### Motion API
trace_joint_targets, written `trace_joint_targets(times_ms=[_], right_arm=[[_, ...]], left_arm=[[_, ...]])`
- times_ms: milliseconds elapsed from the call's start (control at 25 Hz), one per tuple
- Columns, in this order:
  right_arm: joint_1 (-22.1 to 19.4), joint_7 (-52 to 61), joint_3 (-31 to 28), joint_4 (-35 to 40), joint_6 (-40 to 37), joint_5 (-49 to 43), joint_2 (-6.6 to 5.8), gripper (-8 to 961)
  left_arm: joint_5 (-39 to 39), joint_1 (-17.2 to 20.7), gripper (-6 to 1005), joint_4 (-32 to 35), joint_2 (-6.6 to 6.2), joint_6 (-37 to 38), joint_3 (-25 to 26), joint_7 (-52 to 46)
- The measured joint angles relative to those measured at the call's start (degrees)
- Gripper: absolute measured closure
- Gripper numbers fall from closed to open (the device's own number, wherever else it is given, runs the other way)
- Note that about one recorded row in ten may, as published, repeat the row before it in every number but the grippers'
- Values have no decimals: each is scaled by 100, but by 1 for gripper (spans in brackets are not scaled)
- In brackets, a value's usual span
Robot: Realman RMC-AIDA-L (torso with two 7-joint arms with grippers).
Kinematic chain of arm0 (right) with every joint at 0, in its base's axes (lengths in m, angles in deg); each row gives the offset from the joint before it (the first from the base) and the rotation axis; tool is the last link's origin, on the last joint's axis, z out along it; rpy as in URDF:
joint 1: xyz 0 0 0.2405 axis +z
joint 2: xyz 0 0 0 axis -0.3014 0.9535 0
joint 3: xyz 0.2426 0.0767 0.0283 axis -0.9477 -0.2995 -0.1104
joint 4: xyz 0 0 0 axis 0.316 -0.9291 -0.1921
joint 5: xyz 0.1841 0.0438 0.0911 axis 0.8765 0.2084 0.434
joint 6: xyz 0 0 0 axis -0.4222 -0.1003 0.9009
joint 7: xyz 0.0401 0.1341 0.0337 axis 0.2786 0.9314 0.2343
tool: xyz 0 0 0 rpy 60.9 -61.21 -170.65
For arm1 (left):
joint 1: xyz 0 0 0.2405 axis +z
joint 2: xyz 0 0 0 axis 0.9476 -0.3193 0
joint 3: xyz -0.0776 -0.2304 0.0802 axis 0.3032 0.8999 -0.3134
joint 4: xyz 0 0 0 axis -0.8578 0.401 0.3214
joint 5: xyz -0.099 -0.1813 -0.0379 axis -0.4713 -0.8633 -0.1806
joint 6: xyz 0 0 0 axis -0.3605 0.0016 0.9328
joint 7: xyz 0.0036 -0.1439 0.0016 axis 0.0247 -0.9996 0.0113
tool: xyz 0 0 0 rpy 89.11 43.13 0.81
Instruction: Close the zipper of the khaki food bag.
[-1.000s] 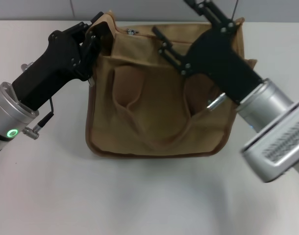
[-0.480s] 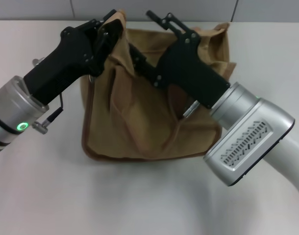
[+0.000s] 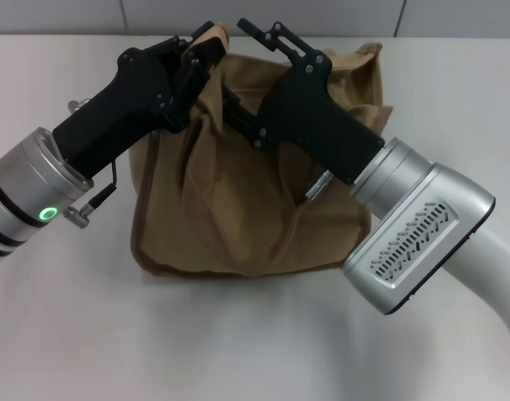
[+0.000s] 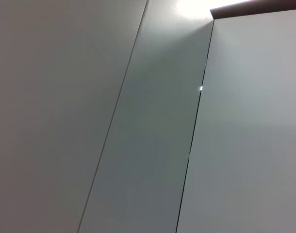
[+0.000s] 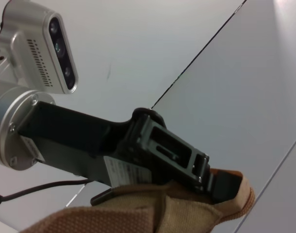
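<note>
The khaki food bag [image 3: 238,209] lies on the white table, crumpled, with its top at the far side. My left gripper [image 3: 201,43] is shut on the bag's top left corner and holds it up. The right wrist view shows that gripper [image 5: 221,187] pinching the tan corner [image 5: 167,211]. My right gripper [image 3: 238,63] hangs over the left part of the bag's top with its fingers [image 3: 248,26] spread apart and nothing between them. The zipper and its silver pull are hidden behind the grippers.
White table [image 3: 238,334] all around the bag, with a grey wall behind it. The left wrist view shows only grey wall panels [image 4: 138,121]. My right arm's silver wrist [image 3: 422,225] lies over the bag's right side.
My right gripper has shifted a little left over the bag's top, toward the left corner. My left gripper has shifted a little right, dragging the bag's corner and crumpling the bag.
</note>
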Motion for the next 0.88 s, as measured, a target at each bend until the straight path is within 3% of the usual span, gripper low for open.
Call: trace_joint_targets(times_ms=[440,560,880], right_arm=[[-2,-43,88,47,4,-57,-1,448],[-4,-44,109,52,4,-58,-2,680],[-12,-46,112,59,3,-58,-2,832]], left_arm=[[4,8,959,-3,-6,-63,-6,-2],[5,8,958,-8,-7,-64,-8,-2],[7,28,956,-11,-7,-46,-9,-2]])
